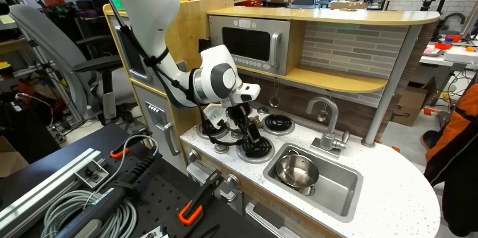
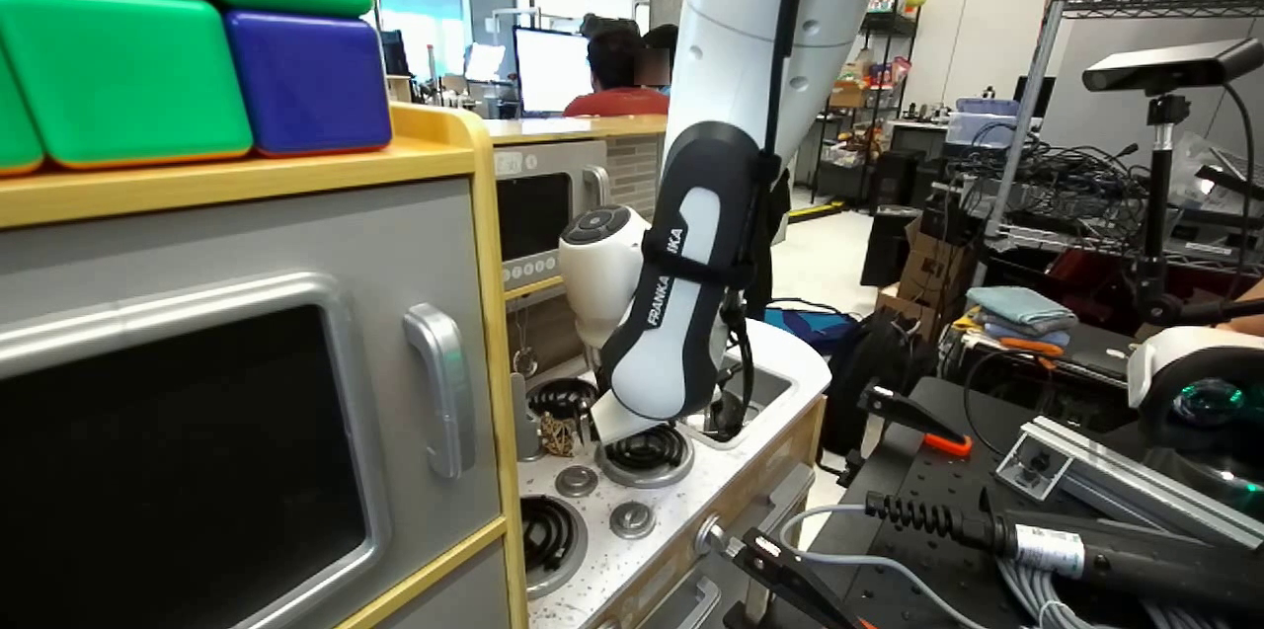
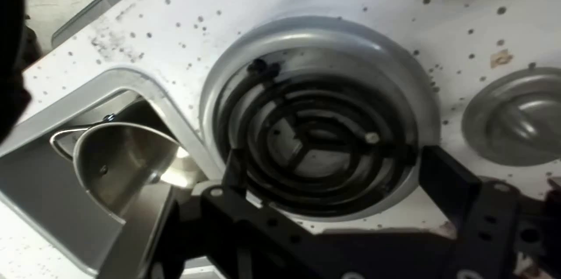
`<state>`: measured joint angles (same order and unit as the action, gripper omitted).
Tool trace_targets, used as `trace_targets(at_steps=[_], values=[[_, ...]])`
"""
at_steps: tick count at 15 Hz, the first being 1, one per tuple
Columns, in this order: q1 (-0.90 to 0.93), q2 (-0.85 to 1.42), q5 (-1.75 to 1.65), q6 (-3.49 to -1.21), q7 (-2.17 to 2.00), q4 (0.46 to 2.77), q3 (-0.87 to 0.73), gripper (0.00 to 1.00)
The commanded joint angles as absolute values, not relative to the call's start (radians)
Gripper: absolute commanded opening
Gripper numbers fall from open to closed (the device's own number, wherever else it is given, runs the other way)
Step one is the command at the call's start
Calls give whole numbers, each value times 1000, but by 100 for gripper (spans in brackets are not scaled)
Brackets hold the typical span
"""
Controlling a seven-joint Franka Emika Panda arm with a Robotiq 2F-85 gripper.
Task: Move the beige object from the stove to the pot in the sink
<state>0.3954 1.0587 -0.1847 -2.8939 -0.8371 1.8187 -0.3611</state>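
1. Holding the gripper (image 3: pixel 334 158), with jaws wide apart, above the burner (image 3: pixel 322 125) nearest the sink (image 3: pixel 48 200).
2. In an exterior view, seeing the beige object (image 1: pixel 256 121) on the stove (image 1: pixel 278 124), at that burner's twelve o'clock.
3. There, seeing the pot (image 1: pixel 297 172) in the sink, at the burner's four o'clock.

The arm (image 1: pixel 155 28) bends downward, its tool (image 3: pixel 335 160) facing down, fingers (image 3: pixel 447 178) spread apart

In wrist view, left of black two-finger gripper (image 3: pixel 334 156): partial occlusion of round shiny steel pot (image 3: pixel 125 158); left-edge clipping of rectangular grey metal sink (image 3: pixel 48 193). In an exterior view, behind gripper: partial occlusion of tan-beige roundish lump (image 1: pixel 257 120). In both exterior views, above gripper: top-edge clipping of white jointed arm (image 1: pixel 158 17).
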Motion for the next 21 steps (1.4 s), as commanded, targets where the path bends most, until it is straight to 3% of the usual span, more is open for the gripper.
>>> trace_targets(at_steps=[1,11,21], values=[[436,1123,-126,-3008,-833,1792,-380,100],[467,1117,63,-3215,-695,1811,-391,100],[588,1326,245,-3170,-687,1603,-528,100]])
